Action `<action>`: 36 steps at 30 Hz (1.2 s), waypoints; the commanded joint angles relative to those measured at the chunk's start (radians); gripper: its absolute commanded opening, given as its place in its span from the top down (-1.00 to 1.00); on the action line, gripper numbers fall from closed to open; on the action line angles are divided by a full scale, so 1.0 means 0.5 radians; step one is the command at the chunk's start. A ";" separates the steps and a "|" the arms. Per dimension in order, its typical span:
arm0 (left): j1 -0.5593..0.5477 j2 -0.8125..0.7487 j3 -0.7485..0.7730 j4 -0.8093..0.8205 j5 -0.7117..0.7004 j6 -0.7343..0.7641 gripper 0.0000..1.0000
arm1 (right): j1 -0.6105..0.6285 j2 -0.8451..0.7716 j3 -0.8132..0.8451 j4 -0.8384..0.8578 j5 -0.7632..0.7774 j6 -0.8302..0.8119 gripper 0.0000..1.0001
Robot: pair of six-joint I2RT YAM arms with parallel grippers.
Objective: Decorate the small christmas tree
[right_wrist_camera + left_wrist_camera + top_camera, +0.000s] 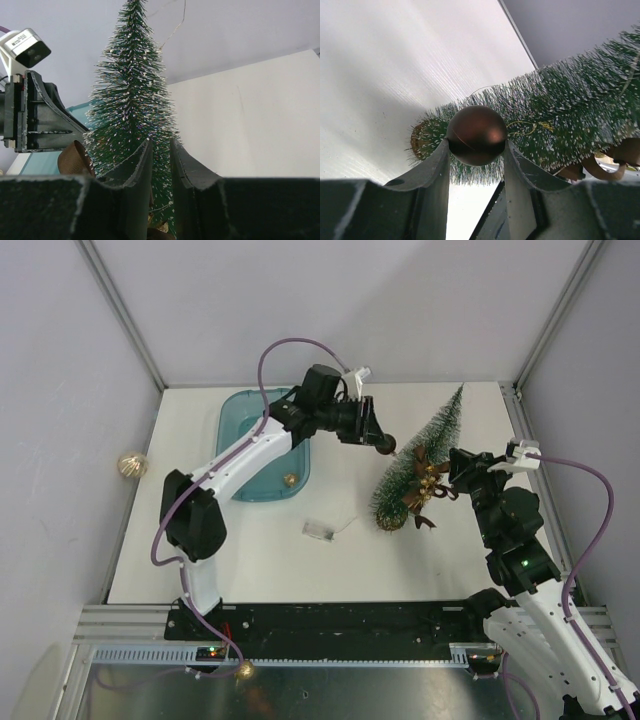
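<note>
The small christmas tree leans over the table's right half, with its base near the table and its tip toward the back right. A brown bow with gold bells hangs on it. My right gripper is part open beside the tree; in the right wrist view the fingers stand apart in front of the bristles. My left gripper is shut on a brown bauble, held just beside the tree's left side. In the left wrist view the bauble sits between the fingertips, in front of the tree.
A blue tray at the back left holds a gold bauble. A small clear battery pack with a thin wire lies mid-table. Another gold bauble lies off the table's left edge, and one more sits by the arm bases.
</note>
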 commanded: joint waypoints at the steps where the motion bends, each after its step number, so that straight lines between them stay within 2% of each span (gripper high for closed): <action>1: 0.042 -0.166 0.021 -0.003 0.139 0.043 0.65 | -0.010 -0.016 -0.003 0.086 0.010 -0.018 0.50; 17: 0.056 -0.212 -0.056 -0.001 0.270 0.060 0.58 | -0.010 -0.027 -0.003 0.069 0.017 -0.029 0.50; 25: 0.062 -0.202 0.006 -0.002 0.291 0.041 0.58 | -0.009 -0.024 -0.004 0.069 0.018 -0.021 0.51; 36: 0.011 -0.226 -0.044 -0.024 0.234 0.159 0.57 | -0.009 -0.020 -0.003 0.056 0.014 -0.011 0.52</action>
